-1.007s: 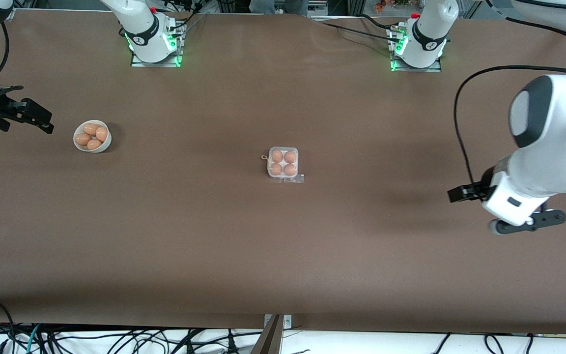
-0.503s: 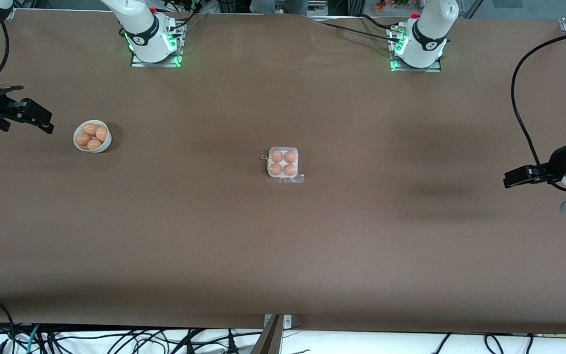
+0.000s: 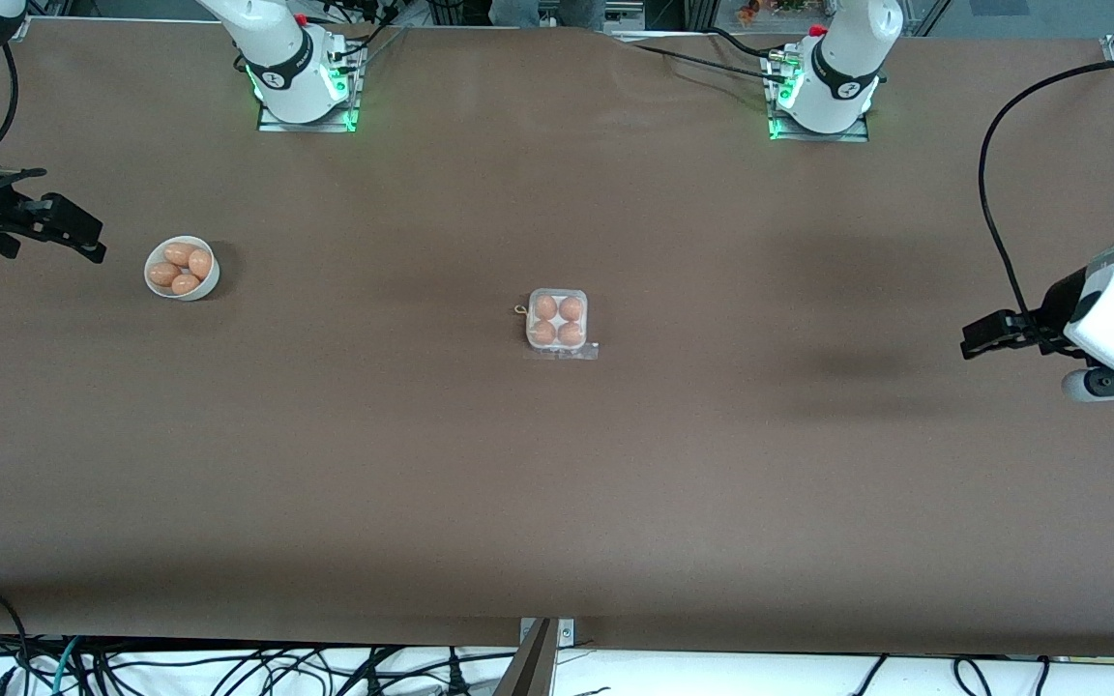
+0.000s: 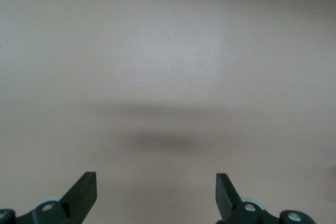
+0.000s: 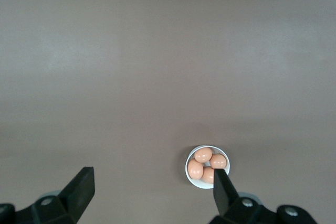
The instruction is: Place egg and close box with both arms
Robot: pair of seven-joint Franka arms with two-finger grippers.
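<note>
Left gripper hangs over bare table at its arm's end, right gripper beside the bowl, box mid-table, lid down over four eggs; left wrist: fingers spread wide, empty; right wrist: fingers spread, empty.

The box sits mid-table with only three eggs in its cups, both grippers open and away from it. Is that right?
Not quite. The front view shows the box with all four cups filled, not three. The rest holds: the left gripper and the right gripper are open, each away from the box.
</note>
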